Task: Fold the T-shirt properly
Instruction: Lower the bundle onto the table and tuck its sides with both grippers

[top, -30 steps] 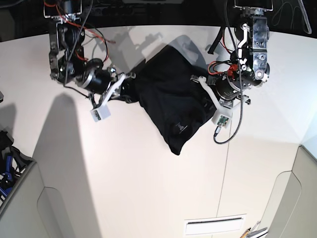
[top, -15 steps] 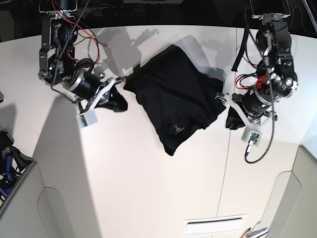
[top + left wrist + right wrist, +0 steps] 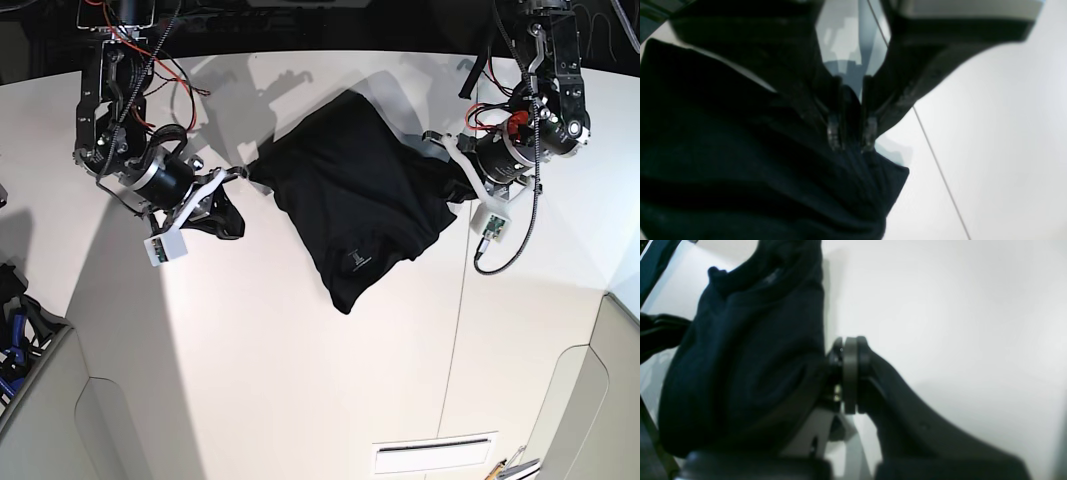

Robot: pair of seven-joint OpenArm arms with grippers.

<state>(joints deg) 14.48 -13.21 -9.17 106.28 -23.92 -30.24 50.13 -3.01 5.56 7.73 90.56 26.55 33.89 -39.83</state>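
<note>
The T-shirt [image 3: 350,200] is lying bunched on the white surface [image 3: 300,380], its lower folded corner with a small white mark pointing toward the near edge and its bulk spreading back between the two arms. The left gripper [image 3: 851,133] is pinching a fold at the shirt's edge between nearly closed jaws, on the right of the base view, where the cloth is drawing up toward it. The right gripper [image 3: 850,373] is standing with its jaws pressed fully together, dark cloth draping against one side of it, though whether any is caught between the jaws I cannot tell.
</note>
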